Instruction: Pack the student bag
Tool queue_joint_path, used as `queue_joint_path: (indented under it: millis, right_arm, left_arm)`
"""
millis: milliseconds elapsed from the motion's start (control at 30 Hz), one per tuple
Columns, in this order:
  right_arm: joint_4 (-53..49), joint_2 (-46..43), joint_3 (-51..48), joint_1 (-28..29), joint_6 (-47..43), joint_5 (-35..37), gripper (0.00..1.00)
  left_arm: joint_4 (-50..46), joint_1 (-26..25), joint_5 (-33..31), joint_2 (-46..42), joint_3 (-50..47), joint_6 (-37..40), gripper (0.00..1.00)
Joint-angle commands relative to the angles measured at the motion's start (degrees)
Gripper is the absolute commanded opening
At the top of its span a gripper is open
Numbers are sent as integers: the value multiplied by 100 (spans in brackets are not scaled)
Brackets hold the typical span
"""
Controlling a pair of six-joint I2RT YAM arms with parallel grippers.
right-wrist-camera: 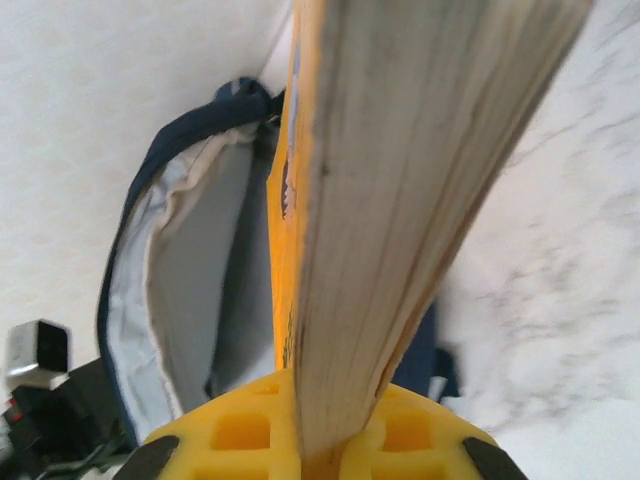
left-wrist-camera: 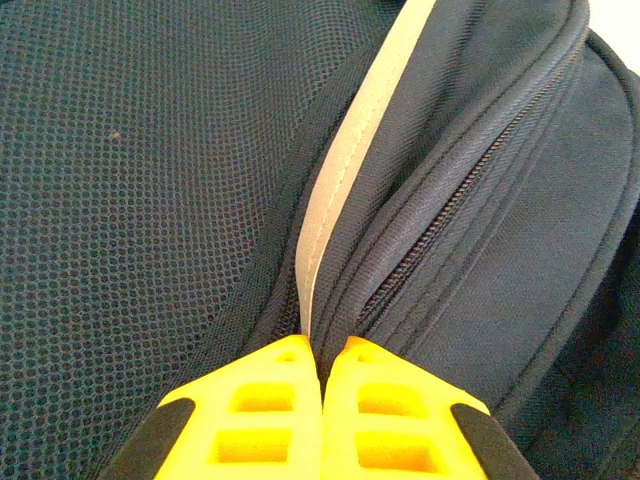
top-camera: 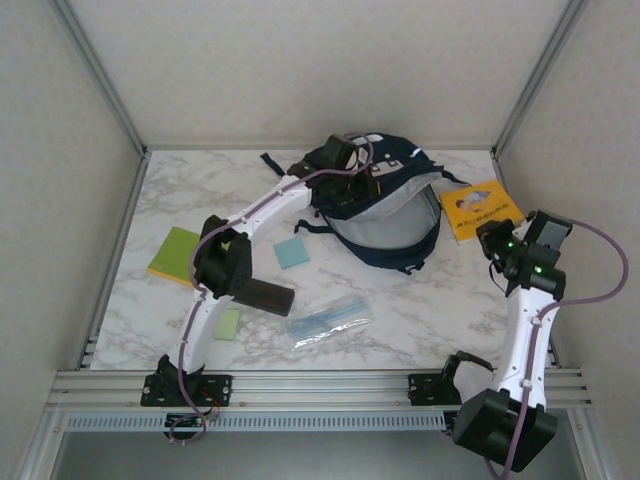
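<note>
The bag (top-camera: 385,212) is big and dark blue. It lies at the far middle of the tabletop (top-camera: 420,310) with its mouth wide open, so the light grey inside shows. It has white tabs (top-camera: 372,140) on top, a thin pale stripe (left-wrist-camera: 345,170) beside a shut zip (left-wrist-camera: 450,205), bumpy mesh (left-wrist-camera: 130,200), and dark straps (top-camera: 271,162) trailing onto the tabletop.

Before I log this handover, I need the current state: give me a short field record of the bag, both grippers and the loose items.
bag: student bag, main compartment open, grey lining showing
left gripper: shut on the bag's rim beside a zipper
right gripper: shut on the orange book, right of the bag
loose items: green notebook, blue pad, small green pad, clear packet, black case
</note>
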Motion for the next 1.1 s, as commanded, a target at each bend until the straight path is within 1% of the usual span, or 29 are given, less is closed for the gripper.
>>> queue_joint_path:
  millis: [0,133,233,367,433,633,767,833,933,967,1067]
  right_arm:
    - [1622,156,-324,451,694,-1052,0]
    - [2344,564,-470,1345,1037,-660,0]
    - [3045,1005,-539,1886,1335,-354,0]
    - [4186,1753,-494,2494,1652,-45,0]
    - [4465,2161,-370,2727,1704,163,0]
    - [5393,3383,-99,3052,1959,627,0]
    - [5896,4062,102,3148,2044,680,0]
    - [6061,4246,96,3157,2060,737,0]
    - [5888,4295,10,3159,2008,929,0]
    - [5715,4254,-9,3159,1986,969,4]
    - [4921,3964,-21,3156,1816,1098,31]
  left_arm:
    - [322,129,251,-318,409,-453,0]
    - [285,205,265,-295,623,-444,0]
    - [254,270,265,-265,790,-471,0]
    - [127,319,285,-229,1063,-410,0]
    - [81,327,289,-237,1121,-396,0]
    - [-61,341,291,-343,1141,-274,0]
    - [-157,339,274,-327,1114,-214,0]
    - [-172,337,265,-309,1096,-219,0]
    - [-147,344,251,-299,1022,-211,0]
    - [-137,346,253,-299,1003,-215,0]
    - [-122,377,216,-267,977,-216,0]
